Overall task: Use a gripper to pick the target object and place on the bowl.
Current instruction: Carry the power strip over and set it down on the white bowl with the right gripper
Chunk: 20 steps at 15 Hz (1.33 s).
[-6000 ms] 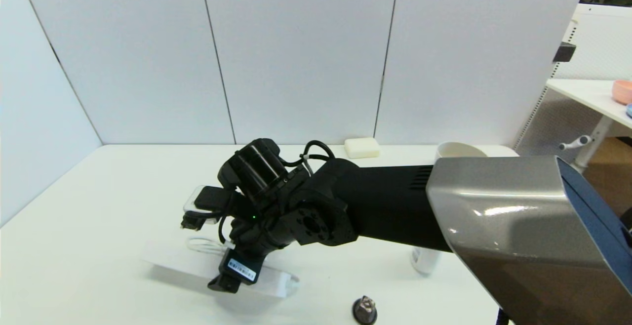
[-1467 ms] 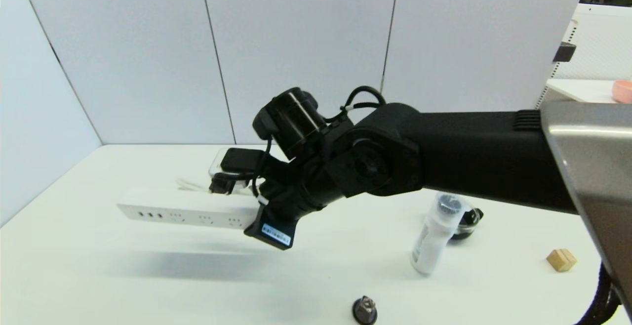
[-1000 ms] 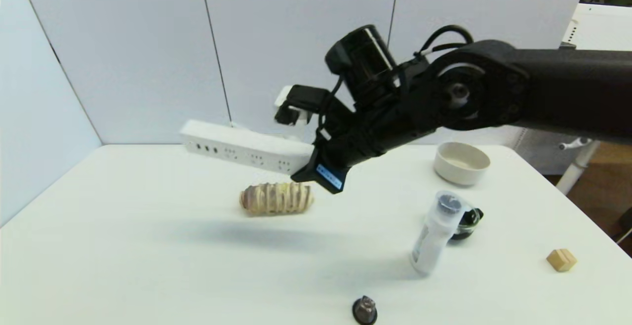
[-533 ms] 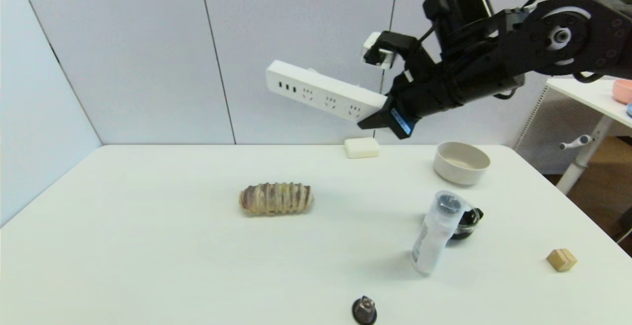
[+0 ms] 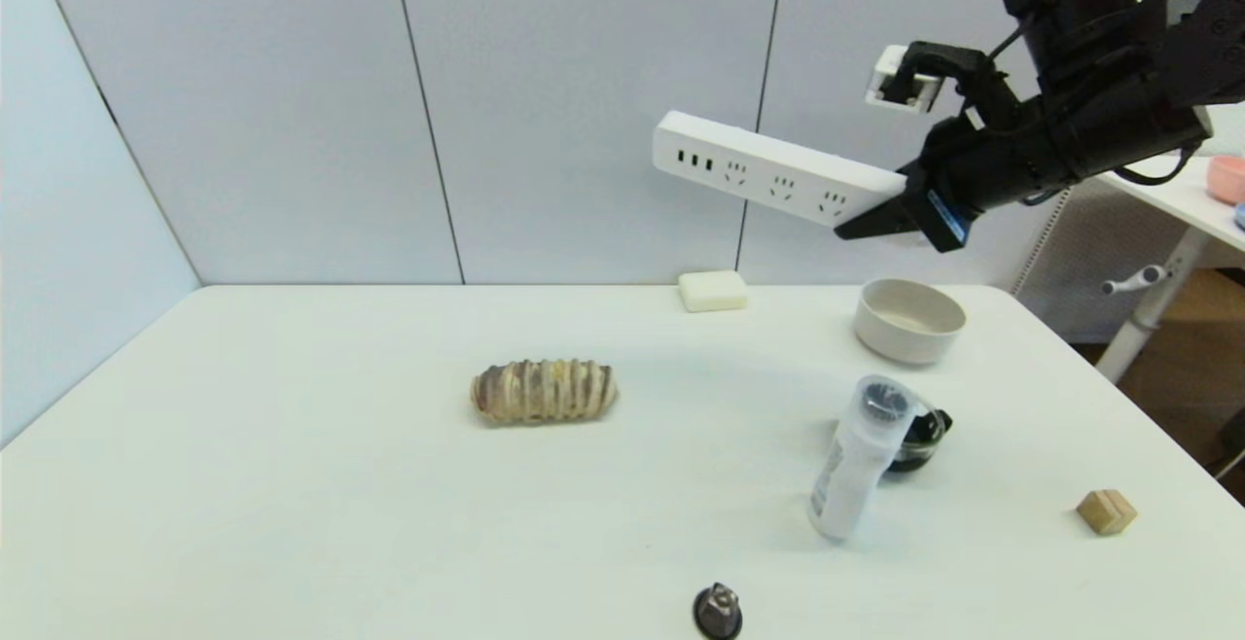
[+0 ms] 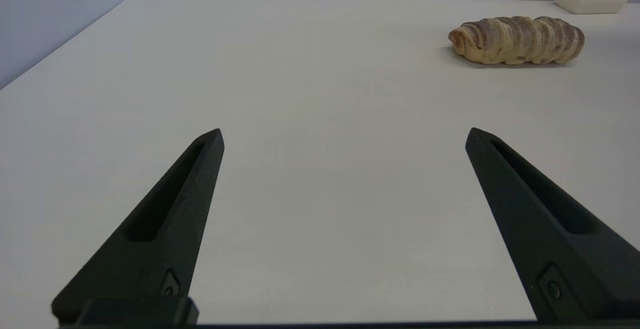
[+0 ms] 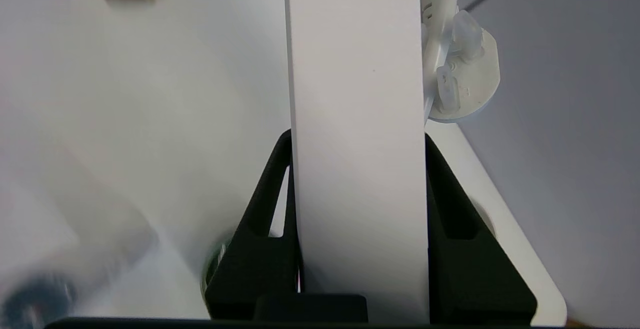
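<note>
Since half a second ago: right gripper (image 5: 900, 217) swung rightward with power strip (image 5: 773, 171), now high above bowl (image 5: 909, 319). Clamped on one end of the strip, free end cantilevered toward table centre. To do well: lower slowly, strip centred across the rim, release only once resting. Left gripper (image 6: 345, 139) idle, fingers spread, low over white table (image 5: 292, 484). Around: bread roll (image 5: 545, 390), soap-like block (image 5: 713, 290), tilted bottle (image 5: 858, 457), apparently a dark dish behind; grey partition panels behind.

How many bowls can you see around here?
2: a beige bowl on the table's far right beneath the held power strip, and a pink bowl on the side table, partly cut off.
</note>
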Tool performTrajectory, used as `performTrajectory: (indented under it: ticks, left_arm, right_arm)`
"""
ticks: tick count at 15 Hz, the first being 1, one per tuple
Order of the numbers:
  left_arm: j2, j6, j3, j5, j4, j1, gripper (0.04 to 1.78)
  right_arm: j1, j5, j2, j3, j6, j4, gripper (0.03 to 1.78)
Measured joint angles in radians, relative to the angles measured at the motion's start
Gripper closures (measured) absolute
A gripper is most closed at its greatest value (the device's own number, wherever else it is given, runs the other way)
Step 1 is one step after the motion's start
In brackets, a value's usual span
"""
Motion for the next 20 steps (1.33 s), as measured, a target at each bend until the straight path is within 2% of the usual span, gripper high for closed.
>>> performTrajectory:
  ticks: [4, 7, 10, 13, 15, 20]
  left_arm:
    - [0.000, 0.000, 0.000, 0.000, 0.000, 0.000, 0.11]
    - [0.000, 0.000, 0.000, 0.000, 0.000, 0.000, 0.11]
    - [0.000, 0.000, 0.000, 0.000, 0.000, 0.000, 0.11]
    - [0.000, 0.000, 0.000, 0.000, 0.000, 0.000, 0.11]
    - [0.000, 0.000, 0.000, 0.000, 0.000, 0.000, 0.11]
    - [0.000, 0.000, 0.000, 0.000, 0.000, 0.000, 0.11]
  right_arm:
    - [-0.126, 0.019, -0.016, 0.001, -0.114, 0.090, 1.19]
    - [-0.213, 0.017, -0.013, 0.001, -0.182, 0.100, 1.19]
    - [-0.291, 0.013, 0.001, 0.000, -0.280, 0.119, 1.19]
    - [-0.351, 0.010, 0.014, 0.000, -0.384, 0.190, 1.19]
    - [-0.371, 0.010, 0.023, 0.000, -0.411, 0.219, 1.19]
    - [-0.388, 0.019, 0.073, -0.001, -0.414, 0.215, 1.19]
